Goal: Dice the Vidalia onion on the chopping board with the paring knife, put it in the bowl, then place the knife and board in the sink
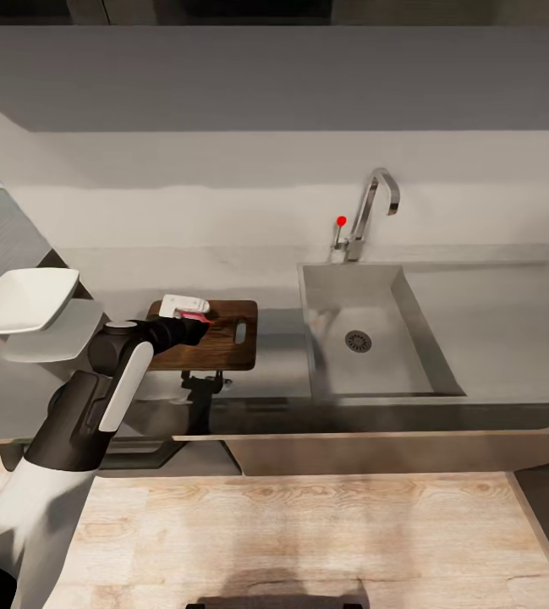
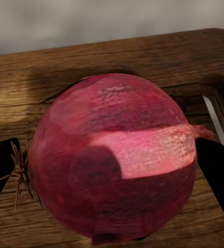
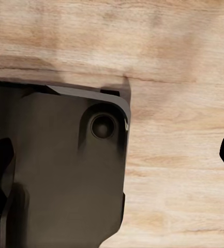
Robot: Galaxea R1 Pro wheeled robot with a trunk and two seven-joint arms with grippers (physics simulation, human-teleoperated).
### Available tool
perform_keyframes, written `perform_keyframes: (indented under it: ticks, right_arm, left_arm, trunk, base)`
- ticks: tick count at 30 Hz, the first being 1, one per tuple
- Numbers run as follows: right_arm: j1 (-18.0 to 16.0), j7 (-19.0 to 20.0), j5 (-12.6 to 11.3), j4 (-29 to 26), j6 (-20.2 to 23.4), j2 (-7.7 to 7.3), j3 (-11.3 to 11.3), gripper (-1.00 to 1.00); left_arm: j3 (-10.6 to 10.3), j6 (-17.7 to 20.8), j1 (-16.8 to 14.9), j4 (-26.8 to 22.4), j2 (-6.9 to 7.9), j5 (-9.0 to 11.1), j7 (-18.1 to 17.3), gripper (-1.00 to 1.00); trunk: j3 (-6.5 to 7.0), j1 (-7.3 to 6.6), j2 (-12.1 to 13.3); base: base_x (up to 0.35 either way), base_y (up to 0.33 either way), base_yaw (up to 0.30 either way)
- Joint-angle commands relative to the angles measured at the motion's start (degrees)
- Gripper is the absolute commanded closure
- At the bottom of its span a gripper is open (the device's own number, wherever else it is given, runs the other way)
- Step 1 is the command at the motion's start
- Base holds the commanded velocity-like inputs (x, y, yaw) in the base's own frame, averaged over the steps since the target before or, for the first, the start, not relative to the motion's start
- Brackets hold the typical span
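I hold the Vidalia onion [image 2: 114, 157] tight between the left gripper [image 1: 191, 324] fingers, right over the chopping board [image 1: 223, 338], so I can cut it there. My right gripper [image 3: 117, 155] hangs open above the floor [image 3: 179, 77].

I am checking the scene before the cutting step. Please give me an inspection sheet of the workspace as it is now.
Surface: grey countertop, glossy.
Job's things: Vidalia onion over the chopping board, between the left gripper's fingers; sink basin holds nothing; white bowl at the countertop's left end; paring knife not seen.
Clutter: nothing seen.
Grippers: left gripper shut on the onion; right gripper open, fingers far apart over the wood floor.
Cables: nothing seen.
Surroundings: pale wall, chrome tap.
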Motion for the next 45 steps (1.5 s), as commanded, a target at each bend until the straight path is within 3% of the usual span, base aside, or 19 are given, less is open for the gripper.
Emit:
perform_keyframes:
  ticks: [1, 34, 45]
  right_arm:
    - [-0.03, -0.20, -0.54, 0.02, -0.16, -0.05, 0.51, -1.00]
    - [-0.03, -0.26, -0.70, 0.02, -0.23, -0.07, 0.30, -1.00]
    - [-0.03, -0.29, -0.73, 0.05, -0.23, -0.07, 0.26, -1.00]
  left_arm:
    - [-0.11, 0.18, -0.05, -0.05, 0.05, 0.60, 0.60, 1.00]
    - [-0.11, 0.18, 0.02, 0.02, 0.05, 0.52, 0.60, 1.00]
    - [-0.11, -0.02, 2.35, 0.20, 0.05, 0.50, 0.60, 1.00]
  trunk:
    - [-0.08, 0.03, -0.09]
    - [-0.08, 0.03, -0.09]
    - [-0.08, 0.03, -0.09]
  base:
    - [0.000, 0.000, 0.000]
    - [0.012, 0.008, 0.000]
    - [0.000, 0.000, 0.000]
